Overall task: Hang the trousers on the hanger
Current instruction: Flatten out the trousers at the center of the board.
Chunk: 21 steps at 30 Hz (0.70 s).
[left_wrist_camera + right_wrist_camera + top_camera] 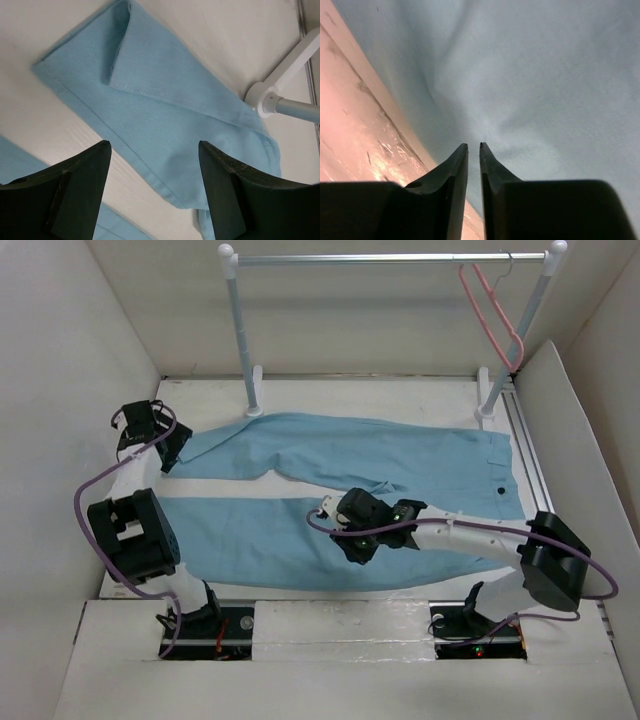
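While the trousers (400, 465) lie spread flat on the white table (360, 395), both arms reach over them from the near edge. The garment is a soft, light-blue woven cloth, plain and lightly wrinkled. Its waistband sits to the right with a small dark button (497, 488), and its two long legs run leftward with a strip of bare table between them.

The left end effector (154, 147) hovers over the hem of the far leg, its dark, wedge-shaped fingers (80, 195) spread wide with nothing between them. Below it the leg end forms a blunt rectangle with a stitched edge, and one corner is folded back on itself into a narrow flap. A round white foot (262, 100) of the garment rail stands on the table just beside that leg.

The right end effector (473, 146) sits low over the near leg, toward its outer edge. Its two tapered black fingers are drawn together to a sliver of a gap. Their tips hover a little above the cloth, near where it meets the glossy table, and soft creases gather toward them. Whether any fabric is caught between them cannot be told.

At the back, the silver-white garment rail (390, 258) spans two slanting posts. The hanger (492, 320), thin, pink and a rounded triangle in outline, hangs by its small metal hook near the rail's right end, well apart from the trousers.
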Available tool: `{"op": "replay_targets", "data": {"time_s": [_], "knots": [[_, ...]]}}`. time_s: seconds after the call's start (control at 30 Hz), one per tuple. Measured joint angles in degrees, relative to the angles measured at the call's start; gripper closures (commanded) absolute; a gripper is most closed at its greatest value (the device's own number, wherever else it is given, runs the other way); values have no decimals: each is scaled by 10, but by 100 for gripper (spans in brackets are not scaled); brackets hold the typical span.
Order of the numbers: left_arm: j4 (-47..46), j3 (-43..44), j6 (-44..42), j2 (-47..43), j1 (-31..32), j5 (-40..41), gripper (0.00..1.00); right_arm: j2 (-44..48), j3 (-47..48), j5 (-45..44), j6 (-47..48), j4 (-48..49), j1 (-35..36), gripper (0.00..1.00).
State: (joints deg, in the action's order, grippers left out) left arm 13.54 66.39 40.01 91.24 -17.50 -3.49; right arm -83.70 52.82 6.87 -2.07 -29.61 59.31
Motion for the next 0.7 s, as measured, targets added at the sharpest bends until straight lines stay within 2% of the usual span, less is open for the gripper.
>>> {"op": "replay_targets", "data": {"time_s": [0.07, 0.13, 0.23, 0.27, 0.37, 0.63, 0.7], "knots": [[-14, 0, 11, 26, 0, -16, 40, 7, 8, -2, -1, 0, -2, 82], [-26, 0, 23, 59, 1, -27, 41, 10, 15, -5, -1, 0, -4, 82], [-35, 0, 37, 100, 0, -32, 42, 12, 17, -7, -2, 0, -8, 77], [-36, 0, 39, 106, 0, -32, 43, 12, 17, -9, -3, 0, -9, 71], [-22, 19, 48, 135, 0, -11, 44, 13, 17, -12, -7, 0, -12, 68], [-22, 80, 56, 179, -10, 32, 44, 27, 17, -15, -12, 0, -31, 68], [-22, 88, 56, 190, -13, 35, 47, 27, 17, -16, -14, -1, -37, 68]]}}
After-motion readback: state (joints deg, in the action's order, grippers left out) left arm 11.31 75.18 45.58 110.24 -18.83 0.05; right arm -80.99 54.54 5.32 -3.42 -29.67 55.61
